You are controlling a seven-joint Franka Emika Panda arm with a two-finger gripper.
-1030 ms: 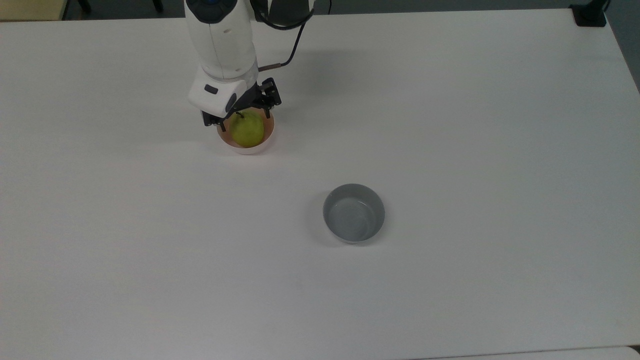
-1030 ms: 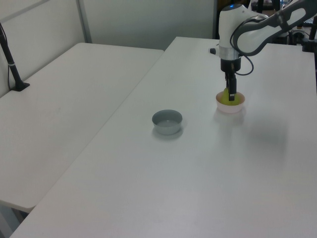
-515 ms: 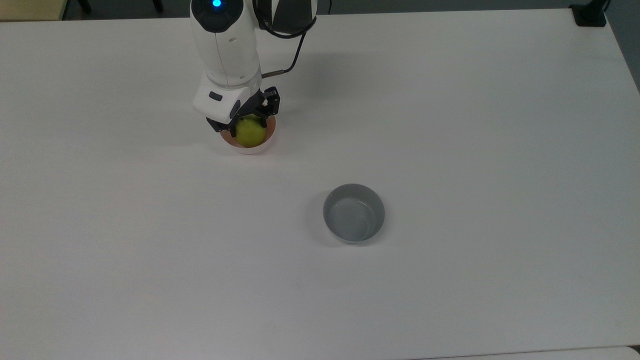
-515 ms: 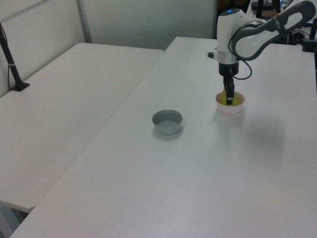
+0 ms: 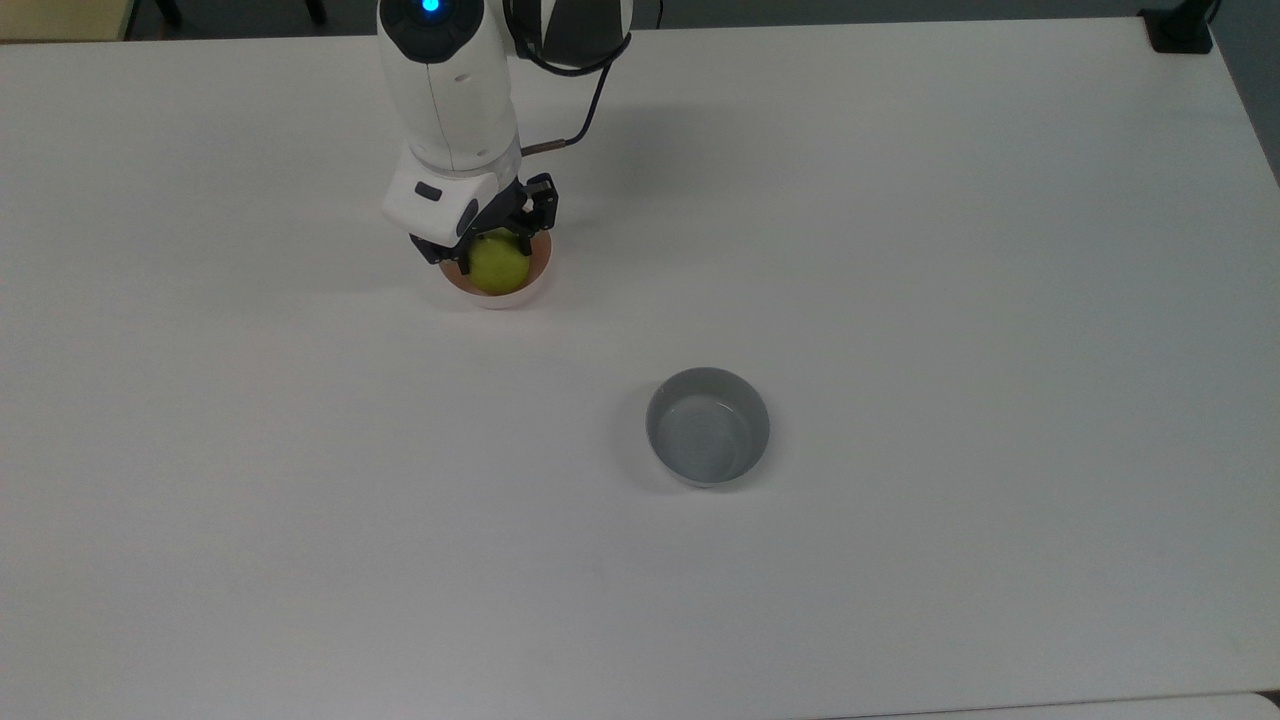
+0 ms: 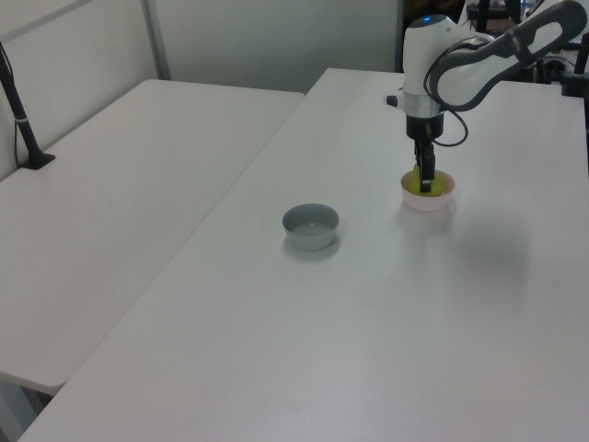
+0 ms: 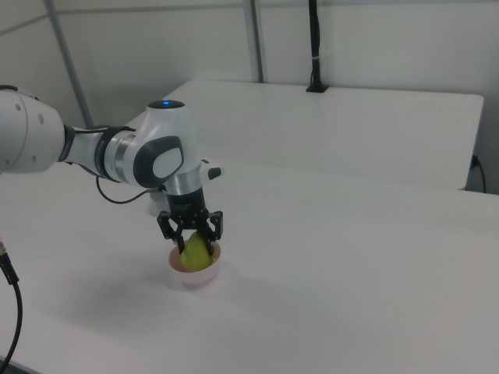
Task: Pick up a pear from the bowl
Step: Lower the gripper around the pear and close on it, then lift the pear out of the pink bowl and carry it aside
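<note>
The gripper (image 5: 494, 247) hides the top of the pear (image 5: 499, 270).

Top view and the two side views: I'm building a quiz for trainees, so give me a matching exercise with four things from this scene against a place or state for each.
Things:
1. pear
2. pink bowl
3. grey bowl
4. gripper

Places or states:
A. holds nothing
B. down around the fruit
C. inside the pink bowl
D. under the arm, holding the fruit

Pairs: 1-C, 2-D, 3-A, 4-B
</note>
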